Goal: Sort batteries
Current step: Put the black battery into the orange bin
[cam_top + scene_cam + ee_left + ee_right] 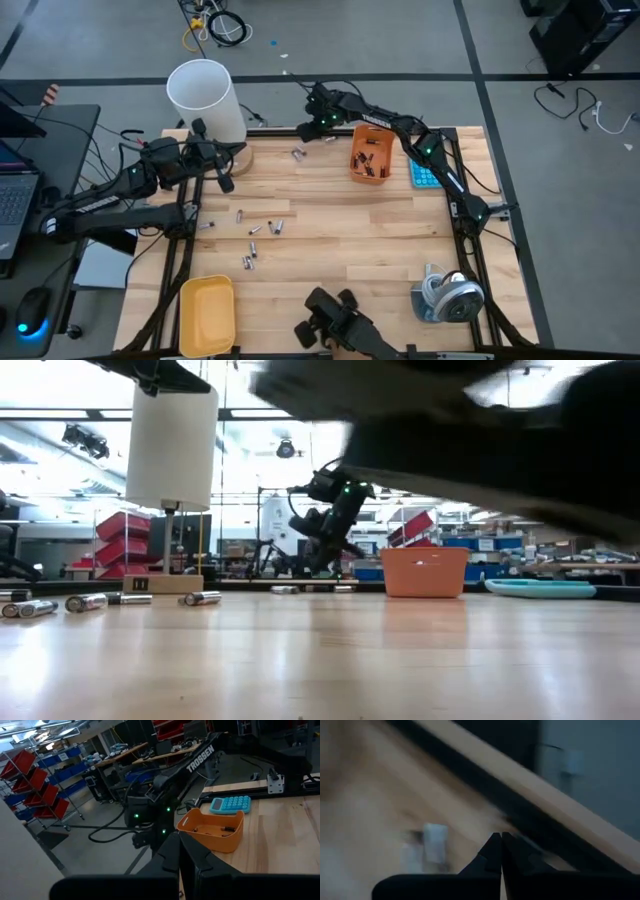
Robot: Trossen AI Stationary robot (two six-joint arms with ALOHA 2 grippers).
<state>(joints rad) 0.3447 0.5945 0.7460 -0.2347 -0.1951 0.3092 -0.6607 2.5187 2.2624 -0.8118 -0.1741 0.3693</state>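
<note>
Several small silvery batteries (256,232) lie loose on the wooden table left of its middle, and show in the low view as batteries (85,601) lying on their sides. Three more batteries (297,153) lie near the far edge. Dark batteries rest inside the orange bin (370,152). My right gripper (305,130) hangs shut above the far edge, just beyond those batteries, with nothing between its fingers (492,851). My left gripper (224,172) waits shut and level beside the white cylinder (203,95), holding nothing.
A blue calculator (425,176) lies right of the orange bin. A yellow bin (207,312) sits at the near left corner and a grey tape dispenser (448,296) at the near right. The white cylinder stands on a wooden base at the far left.
</note>
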